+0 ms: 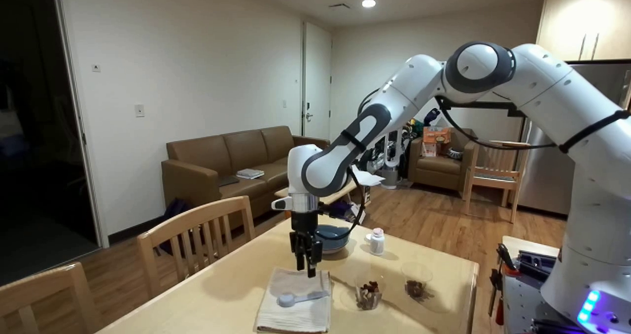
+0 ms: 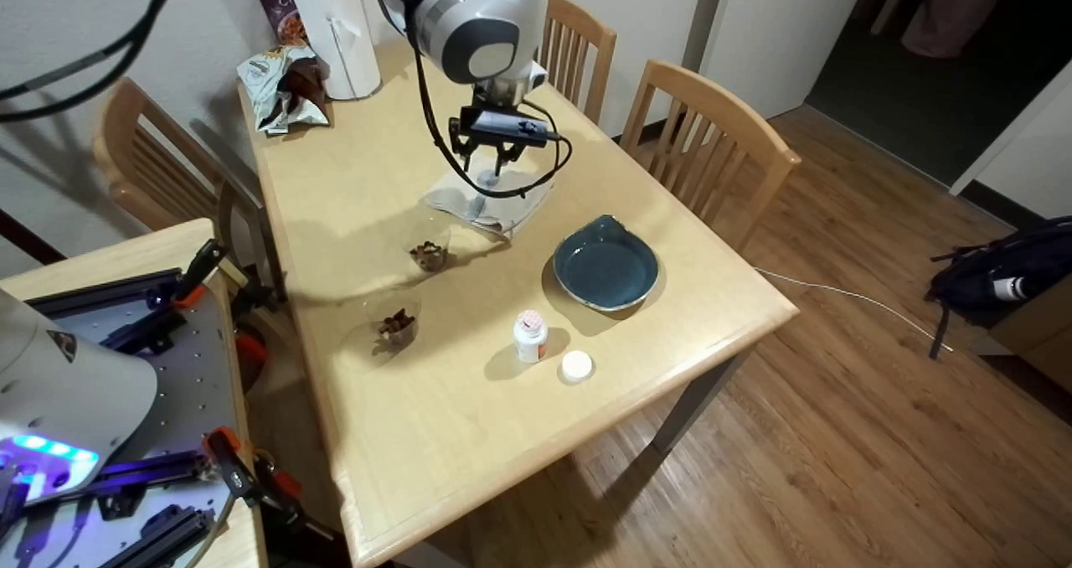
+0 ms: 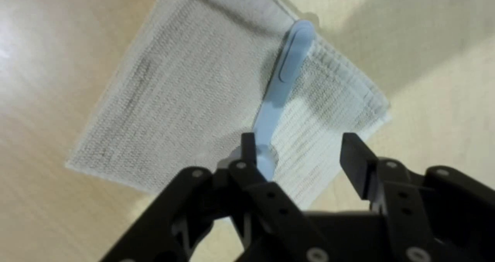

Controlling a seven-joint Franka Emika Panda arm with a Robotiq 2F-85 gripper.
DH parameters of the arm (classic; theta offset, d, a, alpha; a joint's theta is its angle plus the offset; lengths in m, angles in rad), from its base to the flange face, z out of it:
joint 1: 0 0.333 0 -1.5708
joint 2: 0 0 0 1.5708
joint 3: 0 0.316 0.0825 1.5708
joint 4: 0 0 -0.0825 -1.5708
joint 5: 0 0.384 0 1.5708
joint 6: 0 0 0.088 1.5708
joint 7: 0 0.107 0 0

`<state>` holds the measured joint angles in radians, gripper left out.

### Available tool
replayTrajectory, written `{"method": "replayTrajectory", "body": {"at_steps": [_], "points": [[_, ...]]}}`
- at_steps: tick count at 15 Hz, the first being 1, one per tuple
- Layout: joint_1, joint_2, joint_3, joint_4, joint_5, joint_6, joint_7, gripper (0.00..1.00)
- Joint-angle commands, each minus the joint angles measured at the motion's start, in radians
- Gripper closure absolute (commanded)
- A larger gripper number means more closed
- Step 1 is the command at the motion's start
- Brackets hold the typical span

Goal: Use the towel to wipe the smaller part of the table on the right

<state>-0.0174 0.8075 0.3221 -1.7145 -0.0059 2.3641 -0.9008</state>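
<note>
Towel (image 3: 185, 99), pale grey and ribbed, lies spread on the tan table (image 2: 469, 434), under the fingers (image 3: 357, 169) and out to one side of them. Over it hangs the gripper (image 3: 299, 148), pointing down, its two fingers standing apart with a plain gap between them. In the wrist view the towel's long axis slants from the upper left down toward the fingers; one corner points left, well clear of them, another points right, just beyond the right-hand fingertip, and the top end runs out of that view. In an exterior view the towel (image 1: 291, 319) runs lengthwise from under the fingers toward the near side. A blue utensil (image 3: 276, 92) rests crosswise on the towel, its round end partly hidden behind a finger, its handle pointing away from the fingers to the hemmed edge. Past the fingers, in an exterior view, stand a blue dish (image 1: 335, 248) and, farther off from them, a white bottle (image 1: 377, 242).
</note>
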Motion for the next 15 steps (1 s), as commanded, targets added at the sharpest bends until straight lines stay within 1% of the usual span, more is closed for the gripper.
{"method": "replayTrajectory", "body": {"at_steps": [1, 2, 4, 6, 7, 8, 9, 15], "points": [[-0.019, -0.104, 0.02, -0.088, 0.033, 0.041, -0.029, 0.1], [-0.016, -0.125, 0.02, -0.096, 0.035, 0.048, -0.023, 0.02], [-0.015, -0.162, 0.027, -0.111, 0.042, 0.069, -0.027, 0.0], [-0.025, -0.196, 0.049, -0.123, 0.073, 0.098, -0.041, 0.0], [-0.033, -0.212, 0.064, -0.131, 0.097, 0.122, -0.053, 0.0], [-0.043, -0.225, 0.085, -0.139, 0.131, 0.17, -0.069, 0.0], [0.007, -0.17, 0.032, -0.073, 0.088, 0.105, -0.021, 0.0], [0.018, -0.171, 0.023, -0.075, 0.092, 0.109, -0.021, 0.0]]}}
